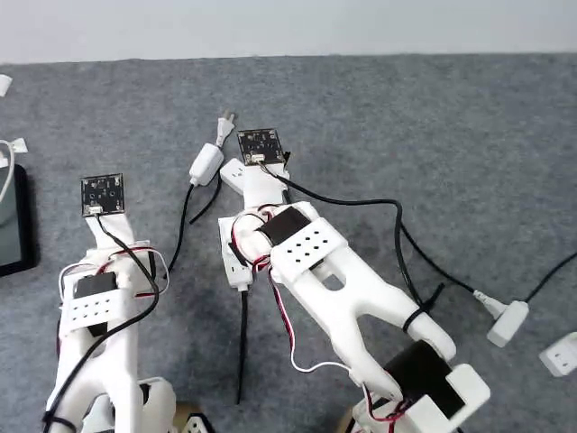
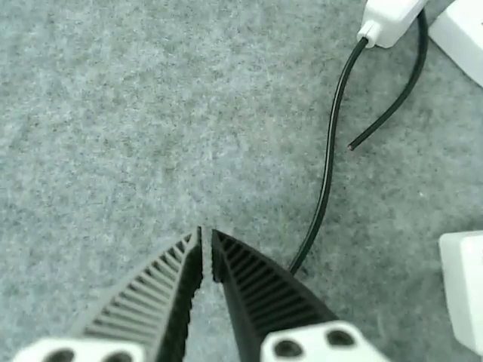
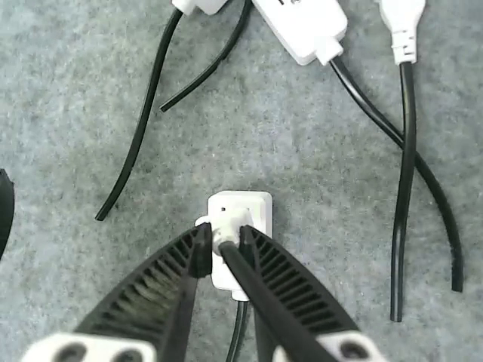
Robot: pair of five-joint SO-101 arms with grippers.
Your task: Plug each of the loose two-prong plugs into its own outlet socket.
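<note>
Pinching the white plug by its body, the right gripper is clenched at the face of a small outlet socket that lies flat on the grey carpet. The grip appears to be taken close behind the prongs so that they can be kept square to the slots while being pressed home. Whether they are fully seated cannot be told, as the join is hidden by the ribbed fingers. The plug's black cord is left to trail back between the jaws, where it is not pinched. The left gripper is closed on nothing, its tips almost touching, and is held over bare carpet. It is judged to be parked to one side so that the working arm is not crowded. A second plug is seen lying loose just beside the right arm's wrist, its prongs pointed away from both arms and into no socket. A third plug is lying well off to the right, its front end against a socket block and apparently plugged in. With two plugs at their sockets and one lying free, the task is judged to be past its first stage. The free plug will need to be picked up and turned towards its socket.
</note>
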